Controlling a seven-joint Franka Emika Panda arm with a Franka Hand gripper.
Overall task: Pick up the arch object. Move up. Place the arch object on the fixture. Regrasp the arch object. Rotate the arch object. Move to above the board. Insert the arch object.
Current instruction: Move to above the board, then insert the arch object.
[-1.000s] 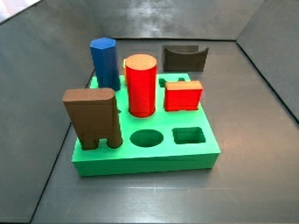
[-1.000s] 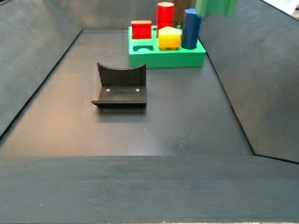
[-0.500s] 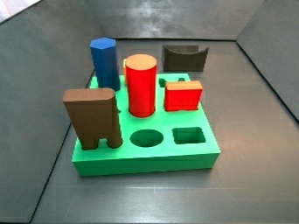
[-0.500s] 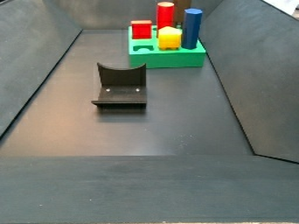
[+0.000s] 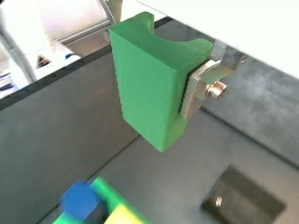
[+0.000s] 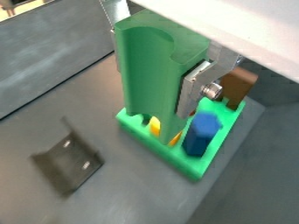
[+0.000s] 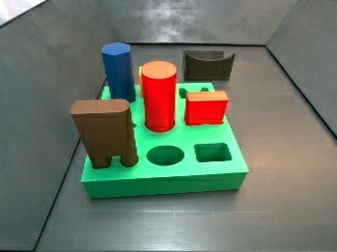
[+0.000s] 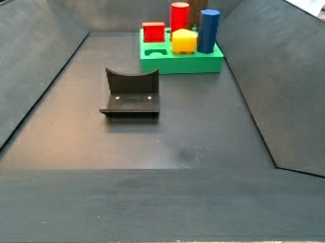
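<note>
- Only in both wrist views do we see the gripper [image 5: 176,87]: it is raised clear above the floor, and neither side view catches it.
- Its jaws are closed on the arch object [image 5: 155,79], a green block held upright with its curved groove running down one side; one silver finger [image 5: 198,87] lies flat against the block's side, while the opposite finger is hidden behind the block.
- In a wrist view the arch object [image 6: 152,74] hangs above the board [image 6: 176,144], though we cannot tell how high.
- In a side view the board [image 7: 165,177] shows a round hole [image 7: 166,155] and a square hole [image 7: 214,153] open along its front edge; a brown arch block [image 7: 104,133], red cylinder [image 7: 160,95], blue hexagonal post [image 7: 117,71] and red cube [image 7: 206,106] stand in it.
- A yellow piece [image 8: 185,41] on the board appears in a side view and in both wrist views, and its shape is that of a small house-like block.
- The fixture [image 8: 129,93] stands well apart from the board [image 8: 181,59], with bare dark floor [image 8: 152,152] around it.
- The fixture [image 7: 208,65] stands beyond the board in a side view.
</note>
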